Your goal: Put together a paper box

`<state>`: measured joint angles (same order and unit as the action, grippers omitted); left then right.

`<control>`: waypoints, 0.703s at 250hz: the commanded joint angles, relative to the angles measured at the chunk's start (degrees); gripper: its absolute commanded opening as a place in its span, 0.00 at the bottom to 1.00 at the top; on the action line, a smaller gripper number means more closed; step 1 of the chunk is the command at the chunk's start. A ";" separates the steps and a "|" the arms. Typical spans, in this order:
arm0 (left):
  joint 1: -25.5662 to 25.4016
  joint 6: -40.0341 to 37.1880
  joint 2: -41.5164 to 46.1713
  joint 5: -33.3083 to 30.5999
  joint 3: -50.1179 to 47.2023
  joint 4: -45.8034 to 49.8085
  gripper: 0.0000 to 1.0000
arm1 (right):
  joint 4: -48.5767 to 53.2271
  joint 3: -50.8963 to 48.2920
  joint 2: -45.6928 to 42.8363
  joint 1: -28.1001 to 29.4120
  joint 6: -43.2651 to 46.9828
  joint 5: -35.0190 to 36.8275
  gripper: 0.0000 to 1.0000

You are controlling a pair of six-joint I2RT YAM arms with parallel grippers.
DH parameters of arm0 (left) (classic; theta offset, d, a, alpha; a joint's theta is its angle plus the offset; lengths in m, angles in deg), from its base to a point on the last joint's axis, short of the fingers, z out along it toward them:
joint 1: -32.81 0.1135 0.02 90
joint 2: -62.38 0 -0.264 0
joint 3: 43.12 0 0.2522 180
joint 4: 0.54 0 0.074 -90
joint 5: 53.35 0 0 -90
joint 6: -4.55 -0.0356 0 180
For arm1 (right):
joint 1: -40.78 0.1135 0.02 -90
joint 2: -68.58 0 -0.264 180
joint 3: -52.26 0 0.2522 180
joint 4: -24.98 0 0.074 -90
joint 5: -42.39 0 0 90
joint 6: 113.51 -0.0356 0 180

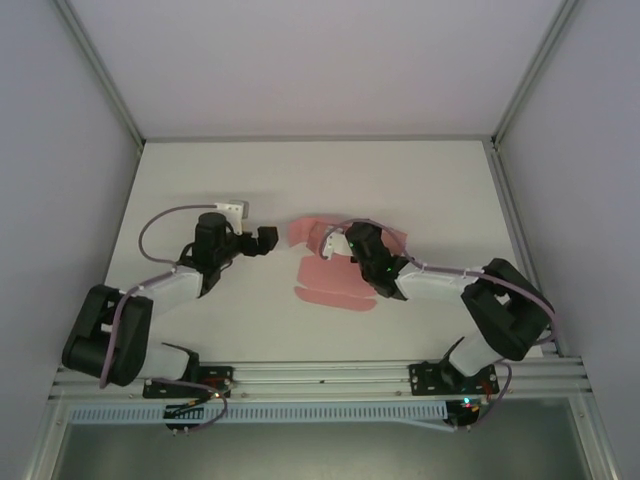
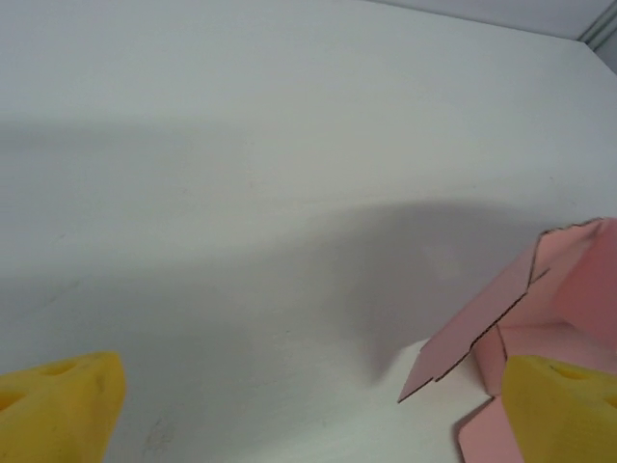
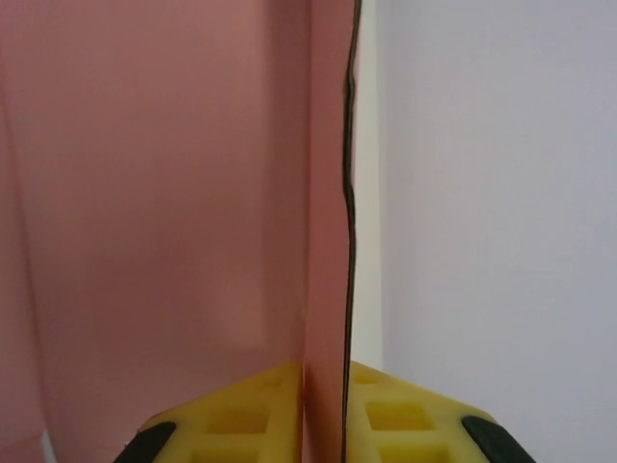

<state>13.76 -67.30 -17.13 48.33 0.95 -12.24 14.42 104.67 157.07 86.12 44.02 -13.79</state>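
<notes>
The paper box [image 1: 335, 286] is a pink die-cut card sheet lying partly flat at mid-table, with its far part lifted. My right gripper [image 1: 336, 243] is at that lifted part. In the right wrist view an upright pink panel of the paper box [image 3: 174, 193] runs edge-on between the yellow pads, and my right gripper [image 3: 326, 410] is nearly closed around it. My left gripper [image 1: 264, 240] hovers just left of the sheet, apart from it. In the left wrist view the left gripper [image 2: 308, 415] stands wide open with nothing between its fingers, and raised flaps of the paper box [image 2: 569, 299] rise at the right.
The white table [image 1: 200, 180] is walled at the back and both sides by pale panels with metal posts. A small white tag [image 1: 233, 207] sits on the left arm's wrist. An aluminium rail [image 1: 320, 375] carrying both arm bases runs along the near edge.
</notes>
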 commanded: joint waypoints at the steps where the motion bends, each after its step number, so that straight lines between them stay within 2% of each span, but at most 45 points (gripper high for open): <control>1: 1.99 1.80 -4.16 4.00 4.70 -1.22 1.00 | -9.15 -1.49 3.37 0.30 5.66 3.93 0.15; 25: 2.76 2.07 -8.85 6.04 8.01 -1.78 1.00 | -16.72 -2.74 5.19 0.27 7.70 4.23 0.11; 50: 3.83 3.64 -14.28 10.59 9.13 -6.89 1.00 | -20.14 -3.10 5.37 0.36 8.07 4.36 0.10; 103: 3.75 0.68 -24.72 20.25 17.33 -6.58 0.97 | -8.13 -0.89 1.63 0.42 1.60 -0.18 0.11; 137: 2.17 -3.00 -25.88 28.60 16.29 -10.57 0.90 | -8.05 -0.87 0.67 0.41 0.26 0.25 0.08; 158: 0.41 -4.95 -25.85 31.25 15.86 -10.74 0.78 | -5.84 -0.25 0.29 0.38 -1.07 -0.16 0.09; 176: -0.02 -4.01 -25.57 35.18 13.65 -15.20 0.72 | -4.99 0.08 0.54 0.36 -1.50 -0.08 0.09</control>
<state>15.23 -68.85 -42.52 74.06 16.88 -20.67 6.01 102.73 158.64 86.16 45.35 -13.19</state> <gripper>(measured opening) 0.763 0.088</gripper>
